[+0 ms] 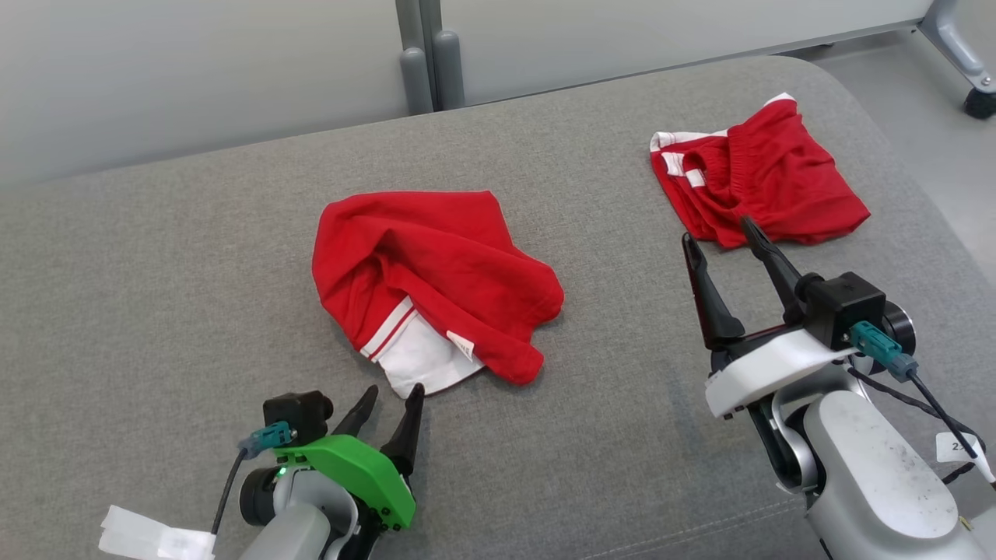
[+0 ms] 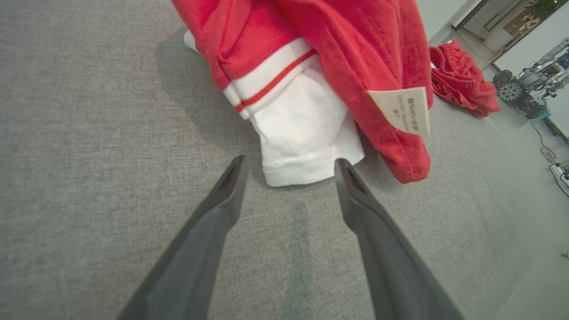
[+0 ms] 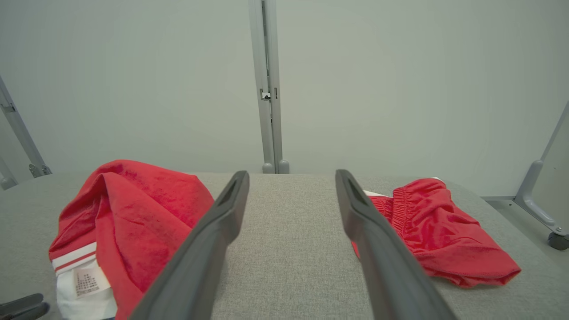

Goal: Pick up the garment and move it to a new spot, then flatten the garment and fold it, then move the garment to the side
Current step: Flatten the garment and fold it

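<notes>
**Nothing lifted yet: left claw poised at the sleeve hem**

By my reckoning the job has barely begun. The red shirt (image 1: 436, 264) lies in a crumpled heap in the middle of the grey cushion (image 1: 156, 311). It is neither flattened nor folded, and one white sleeve (image 1: 420, 362) with a red stripe spills out toward me. A care label (image 2: 402, 109) hangs off the red cloth beside that sleeve. The pick-up, the move to a new spot, the smoothing, the fold and the final shift to the side all remain to be done.

My left claw (image 1: 395, 389) is spread to a moderate gap and holds nothing. Its two fingertips straddle the sleeve's hem. One tip sits right at the hem's edge, and I cannot tell whether it brushes the cloth or stops just short.

My right claw (image 1: 717, 229) is spread just as wide, also with nothing in it, and hangs above the cushion. It points at the near edge of a pair of red shorts (image 1: 770, 179) bunched toward the far right corner, well apart from the shirt. It does not touch them.
</notes>
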Motion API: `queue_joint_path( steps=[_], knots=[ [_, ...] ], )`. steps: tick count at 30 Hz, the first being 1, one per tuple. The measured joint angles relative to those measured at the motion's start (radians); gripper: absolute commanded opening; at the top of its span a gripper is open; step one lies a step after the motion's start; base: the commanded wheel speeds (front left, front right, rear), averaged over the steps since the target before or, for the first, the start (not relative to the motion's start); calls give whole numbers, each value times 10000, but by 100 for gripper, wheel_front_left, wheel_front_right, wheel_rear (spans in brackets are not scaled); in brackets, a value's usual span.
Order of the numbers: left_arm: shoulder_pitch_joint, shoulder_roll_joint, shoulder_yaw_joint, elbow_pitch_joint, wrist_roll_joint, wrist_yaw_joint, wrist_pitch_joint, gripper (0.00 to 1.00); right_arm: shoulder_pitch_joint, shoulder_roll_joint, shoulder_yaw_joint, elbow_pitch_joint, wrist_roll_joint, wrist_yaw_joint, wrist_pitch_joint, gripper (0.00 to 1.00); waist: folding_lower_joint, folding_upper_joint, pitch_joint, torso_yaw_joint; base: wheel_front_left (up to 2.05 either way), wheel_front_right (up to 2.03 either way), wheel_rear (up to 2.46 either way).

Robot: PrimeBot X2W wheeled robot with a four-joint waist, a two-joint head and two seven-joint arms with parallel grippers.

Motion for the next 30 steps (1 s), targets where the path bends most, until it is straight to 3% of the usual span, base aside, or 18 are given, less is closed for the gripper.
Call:
queue_joint_path(
  steps=[6, 16, 17, 18, 19, 20, 24, 30],
  knots=[
    [-34, 12, 21, 326, -75, 349, 0, 100, -7, -2, 6, -25, 0, 0, -2, 100, 0, 0, 198, -286, 0, 0, 0],
    [-546, 17, -82, 556, -320, 531, -10, 97, -23, 0, -10, -42, 0, 0, -2, 100, 0, 0, 570, -584, 0, 0, 0],
    [-590, 17, -184, 546, -320, 531, -12, 72, -23, -2, -19, -42, -2, 0, -2, 100, 1, 0, 592, -596, 0, 0, 0],
    [-609, 10, -251, 527, -320, 531, -12, 35, -23, -4, -36, -42, -2, 0, -2, 100, 1, 0, 609, -602, 0, 0, 0],
    [-623, 12, -314, 514, -320, 531, -12, 12, -23, -6, -54, -40, -2, 0, -2, 100, 1, 0, 622, -603, 0, 0, 0],
    [-639, 17, -401, 499, -320, 531, -12, 0, -23, -6, -65, -33, -2, 0, -2, 100, 0, 0, 632, -599, 0, 0, 0],
    [-700, 15, -765, 257, -272, 510, -15, 0, -13, -23, -90, 40, 2, 4, -2, 100, 1, 0, 663, -492, 0, 0, 0],
    [-724, 17, -662, 98, -142, 485, -48, 0, 48, 54, 470, 426, 79, 479, -25, 100, 1, 0, 688, -140, 0, 0, 0]
  ],
)
